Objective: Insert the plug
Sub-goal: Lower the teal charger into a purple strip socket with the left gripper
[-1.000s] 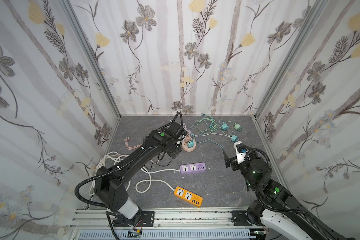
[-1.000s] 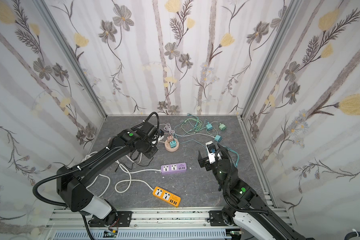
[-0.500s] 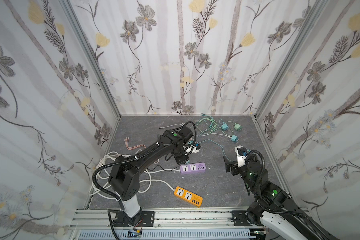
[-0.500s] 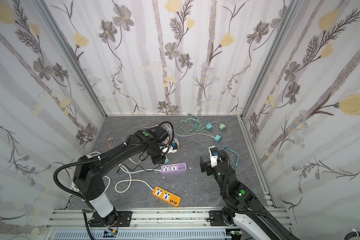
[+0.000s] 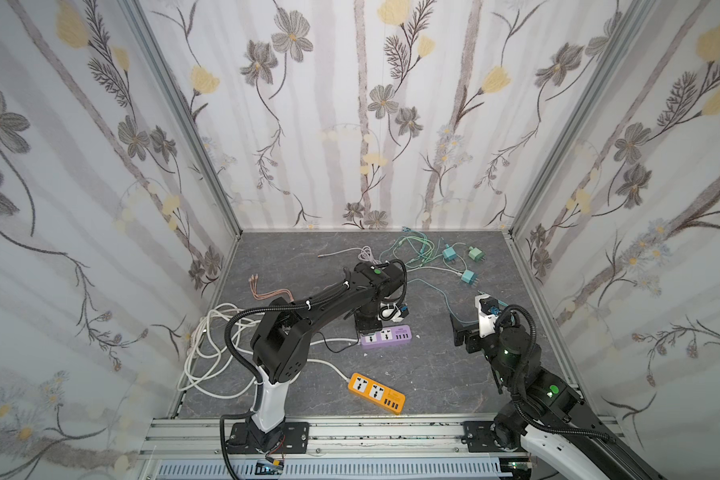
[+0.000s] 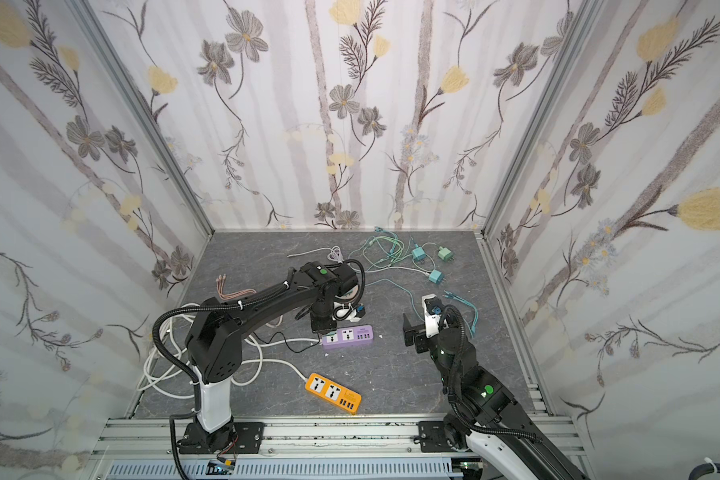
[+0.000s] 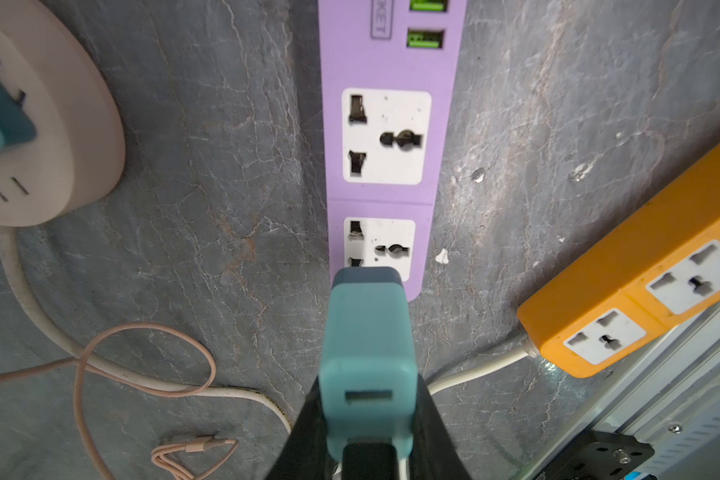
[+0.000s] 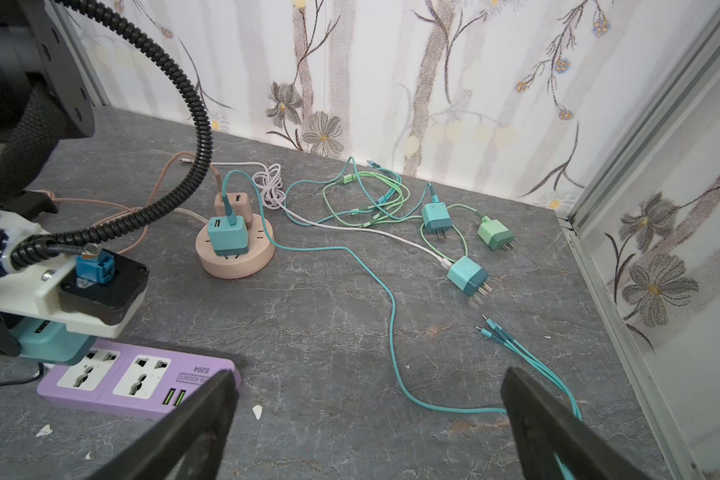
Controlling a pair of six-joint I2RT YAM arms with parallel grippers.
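My left gripper point(image 7: 368, 399) is shut on a teal plug point(image 7: 368, 353), a small block charger, with a black finger on each of its sides. The plug points down at the end socket of the purple power strip point(image 7: 387, 124). Its prongs are hidden, so I cannot tell whether they are in the socket. In both top views the left gripper point(image 5: 366, 322) stands upright over the strip's left end point(image 6: 352, 336). The right wrist view shows the plug point(image 8: 51, 343) right at the strip point(image 8: 142, 380). My right gripper point(image 5: 468, 328) hangs open and empty to the right.
An orange power strip point(image 5: 376, 392) lies near the front rail. A round pink socket point(image 8: 235, 249) behind the purple strip carries a teal and a pink charger. Loose teal chargers point(image 5: 468, 276) and green cables point(image 5: 416, 249) lie at the back right; a white cable coil point(image 5: 217, 345) lies left.
My left arm has carried the teal plug from left of the round pink socket forward and down to the left end of the purple strip. The right arm has barely shifted and stays open.
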